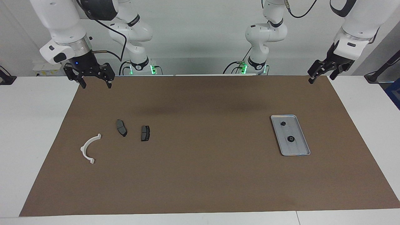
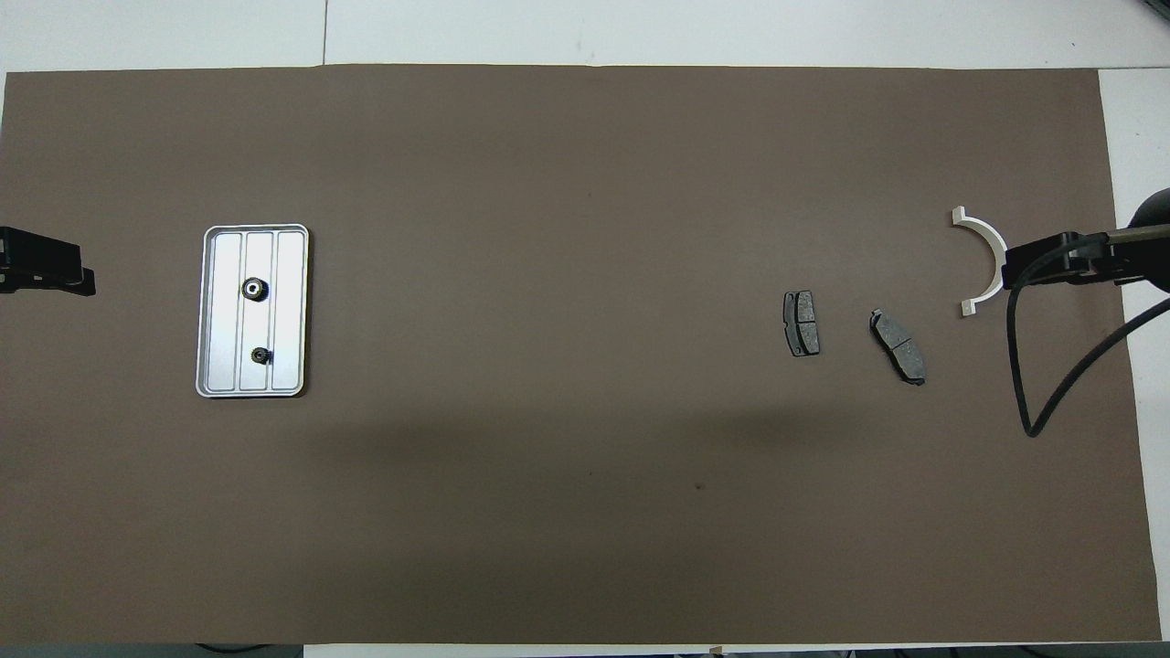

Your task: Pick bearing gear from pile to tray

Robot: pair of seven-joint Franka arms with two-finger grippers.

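The silver tray (image 1: 297, 147) (image 2: 219, 315) lies toward the left arm's end of the mat. Two small black bearing gears rest in it, one (image 1: 283, 123) (image 2: 261, 355) nearer the robots than the other (image 1: 290, 139) (image 2: 253, 290). Toward the right arm's end lies the pile: a white curved arc (image 1: 88, 148) (image 2: 989, 247) and two dark grey brake pads (image 1: 121, 127) (image 1: 145, 133) (image 2: 898, 346) (image 2: 802, 323). My left gripper (image 1: 321, 80) (image 2: 46, 267) hangs open and empty over the mat's corner. My right gripper (image 1: 97, 85) (image 2: 1016, 270) hangs open and empty over the other corner by the robots.
A brown mat (image 1: 200, 175) covers most of the white table (image 1: 34, 125). A black cable (image 2: 1051, 384) loops down from the right arm.
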